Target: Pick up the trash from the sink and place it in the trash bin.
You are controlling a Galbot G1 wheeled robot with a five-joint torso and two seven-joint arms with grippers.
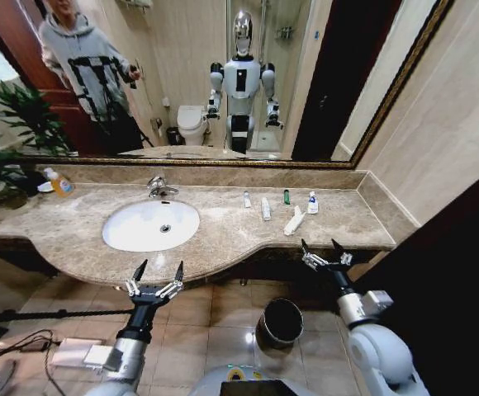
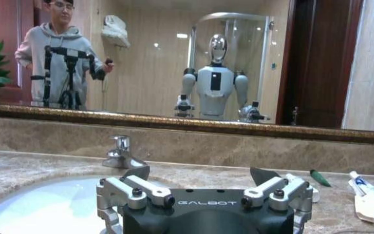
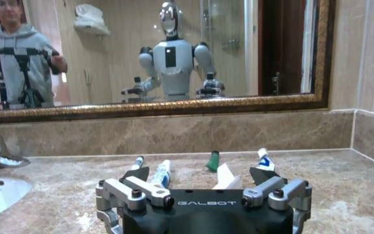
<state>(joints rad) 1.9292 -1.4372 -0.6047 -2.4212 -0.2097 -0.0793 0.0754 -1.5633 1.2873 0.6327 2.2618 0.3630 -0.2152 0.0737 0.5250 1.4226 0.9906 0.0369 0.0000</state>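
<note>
both grippers hang wide open and empty at the counter's front edge, my left gripper point(image 1: 157, 275) below the sink point(image 1: 122, 239), my right gripper point(image 1: 322, 251) further right. i see the trash point(image 1: 294, 221) lying on the marble countertop point(image 1: 223, 235) right of the basin, and the trash bin point(image 1: 280, 322) on the floor between my arms
</note>
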